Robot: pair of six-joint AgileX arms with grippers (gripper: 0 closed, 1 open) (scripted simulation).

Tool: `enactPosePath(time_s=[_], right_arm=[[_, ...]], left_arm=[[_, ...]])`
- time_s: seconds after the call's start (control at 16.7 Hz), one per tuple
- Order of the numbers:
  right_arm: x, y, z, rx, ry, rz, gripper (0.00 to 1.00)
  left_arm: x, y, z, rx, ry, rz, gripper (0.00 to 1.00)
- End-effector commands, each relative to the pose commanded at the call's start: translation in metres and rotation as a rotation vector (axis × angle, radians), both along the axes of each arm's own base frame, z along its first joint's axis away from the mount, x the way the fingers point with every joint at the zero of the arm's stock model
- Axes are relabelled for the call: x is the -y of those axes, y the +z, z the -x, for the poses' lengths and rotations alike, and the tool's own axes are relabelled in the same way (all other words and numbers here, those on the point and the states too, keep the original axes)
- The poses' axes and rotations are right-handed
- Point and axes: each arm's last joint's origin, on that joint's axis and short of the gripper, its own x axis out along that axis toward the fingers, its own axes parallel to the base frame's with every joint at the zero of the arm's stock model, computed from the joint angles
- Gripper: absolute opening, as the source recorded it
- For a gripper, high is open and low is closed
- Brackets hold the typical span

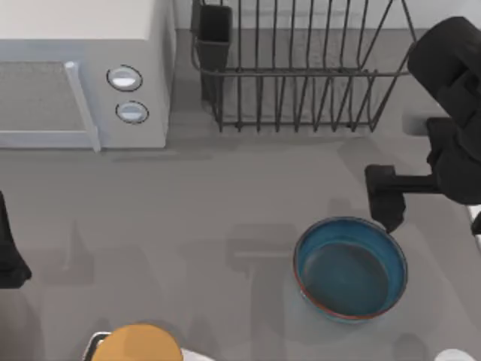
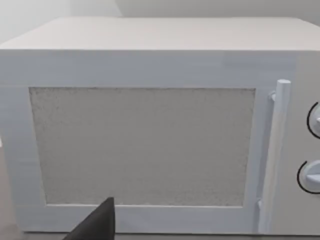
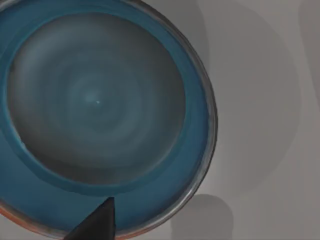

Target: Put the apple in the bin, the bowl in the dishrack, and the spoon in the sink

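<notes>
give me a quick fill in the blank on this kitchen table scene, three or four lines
1. The right gripper hangs over the rim of the ____.
2. The bowl stands on the ____, not in the dishrack.
3. The white microwave has ____ round knobs.
4. The left wrist view faces the microwave's ____.

Missing words: bowl; table; two; door

Dishrack [image 1: 301,75] cut by top edge. Orange-yellow round thing [image 1: 137,344] cut at bottom edge. Bowl [image 3: 100,115] clipped in right wrist view. Right tool [image 1: 391,214] finger state unclear.
</notes>
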Motion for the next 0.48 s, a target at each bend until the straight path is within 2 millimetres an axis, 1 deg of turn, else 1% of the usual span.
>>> enactPosePath(time_s=[0.18,0.48], right_arm=[[-0.0098,-0.0049,-0.0067,-0.055,-0.001,0.027,1.0],[-0.0084,-0.0059,-0.0069,-0.054,-0.004,0.026,1.0]], left_arm=[[0.0,0.0,0.0,0.0,0.0,0.0,1.0],[0.0,0.0,0.0,0.0,0.0,0.0,1.0]])
